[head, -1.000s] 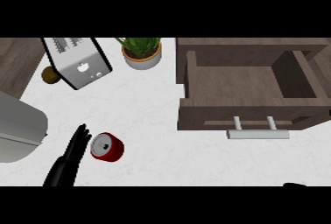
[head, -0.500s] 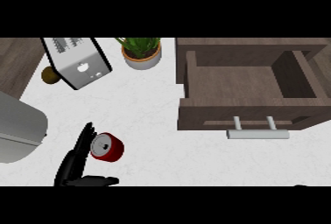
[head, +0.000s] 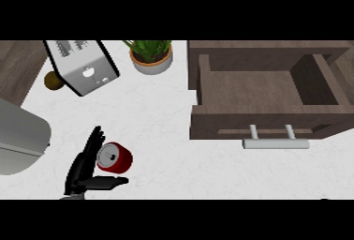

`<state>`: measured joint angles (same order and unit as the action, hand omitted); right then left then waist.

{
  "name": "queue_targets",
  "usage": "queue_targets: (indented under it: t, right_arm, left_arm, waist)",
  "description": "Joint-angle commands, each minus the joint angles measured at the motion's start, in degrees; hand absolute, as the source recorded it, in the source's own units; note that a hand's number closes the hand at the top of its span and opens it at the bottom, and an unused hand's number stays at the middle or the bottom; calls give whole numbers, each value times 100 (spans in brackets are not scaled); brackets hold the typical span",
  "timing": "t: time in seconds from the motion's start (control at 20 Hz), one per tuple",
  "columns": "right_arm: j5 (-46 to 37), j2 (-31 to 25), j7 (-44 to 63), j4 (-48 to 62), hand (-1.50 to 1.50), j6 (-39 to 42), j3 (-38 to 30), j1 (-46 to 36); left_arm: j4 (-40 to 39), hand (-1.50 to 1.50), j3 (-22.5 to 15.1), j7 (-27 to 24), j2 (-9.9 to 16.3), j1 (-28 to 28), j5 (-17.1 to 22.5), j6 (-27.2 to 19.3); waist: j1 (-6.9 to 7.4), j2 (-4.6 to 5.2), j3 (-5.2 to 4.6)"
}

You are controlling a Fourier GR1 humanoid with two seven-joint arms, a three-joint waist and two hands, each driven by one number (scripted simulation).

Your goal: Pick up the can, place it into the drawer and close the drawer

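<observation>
While the left hand [head: 84, 164] is spread open beside it, nothing is held. Standing upright, the red can [head: 114, 157] is judged rigid, light, smooth and prone to rolling; its curved wall is best gripped.

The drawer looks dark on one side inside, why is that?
In the head view, the drawer has a shadow along its right inner wall, while its floor is evenly lit. The white counter looks bright with no glare. The can by the left robot hand has only a faint shadow.

White counter [head: 166, 126]: can [head: 114, 157], plant [head: 151, 56], toaster [head: 81, 65].
</observation>
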<state>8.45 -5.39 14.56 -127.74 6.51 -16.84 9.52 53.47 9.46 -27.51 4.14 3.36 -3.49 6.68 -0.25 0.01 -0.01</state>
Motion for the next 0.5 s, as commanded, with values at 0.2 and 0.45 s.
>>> queue_targets:
  t: [0.2, 0.45]
  right_arm:
    - [-15, 90, 277, -161, -150, -2, -42, -49]
    - [-273, 275, 279, -468, -150, -58, 211, 160]
  left_arm:
    - [-584, -150, -53, -460, 114, 213, 97, 148]
    - [-1489, -150, -153, -697, 100, 1001, -58, 394]
  waist:
    - [8, -4, 0]
    - [-27, 1, -2]
